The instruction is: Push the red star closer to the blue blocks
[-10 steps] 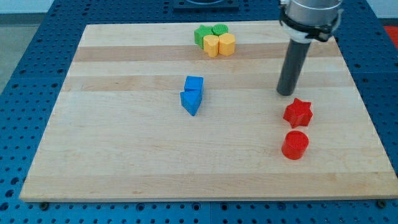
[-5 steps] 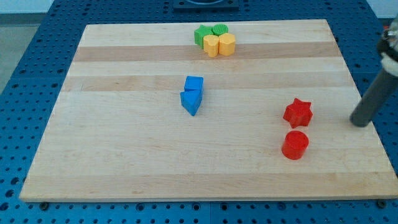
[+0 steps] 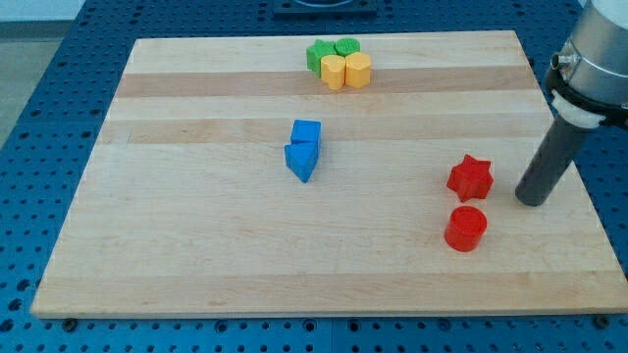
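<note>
While the wooden board (image 3: pixel 196 245) lies mostly bare, the blue blocks (image 3: pixel 304 149) sit near its centre and the red star (image 3: pixel 470 177) toward the view's right. My tip (image 3: pixel 532 202) stands just right of the star, apart, without jaws; pushing leftward looks right.

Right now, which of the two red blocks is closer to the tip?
The red star. My tip sits just off its right side in the view, with a small gap. The red cylinder lies farther off, below the star toward the view's bottom.
</note>
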